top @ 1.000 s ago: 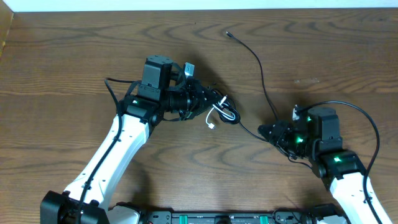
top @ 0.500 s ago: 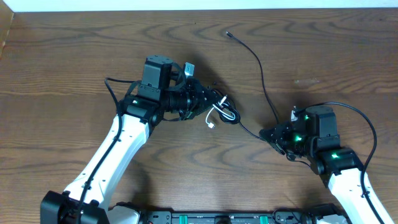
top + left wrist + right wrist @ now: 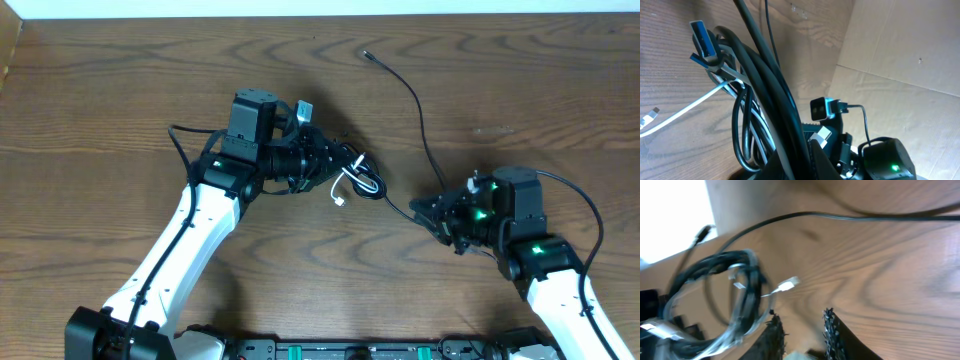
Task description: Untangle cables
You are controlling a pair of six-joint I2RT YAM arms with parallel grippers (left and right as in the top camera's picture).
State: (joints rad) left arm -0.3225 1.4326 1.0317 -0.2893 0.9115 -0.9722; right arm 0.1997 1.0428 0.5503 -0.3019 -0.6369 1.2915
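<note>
Cables (image 3: 350, 172) mostly bundled at counter centre, clamped in left pincer (image 3: 322, 160). Black cable end (image 3: 419, 125) trails toward far edge. Right pincer (image 3: 801, 324) narrow, empty. Untangling mostly left.

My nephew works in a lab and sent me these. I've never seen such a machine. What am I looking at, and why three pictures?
These are two robot arms at a wooden table, each ending in a two-finger gripper. The wide picture looks straight down from above. The other two come from a small camera on each wrist, so each shows that arm's own fingers close up.

The left gripper is shut on a bundle of looped black and white cables. A thin black cable trails across the table and passes close by the right gripper. In the right wrist picture that gripper's fingers stand apart over bare wood, holding nothing.
</note>
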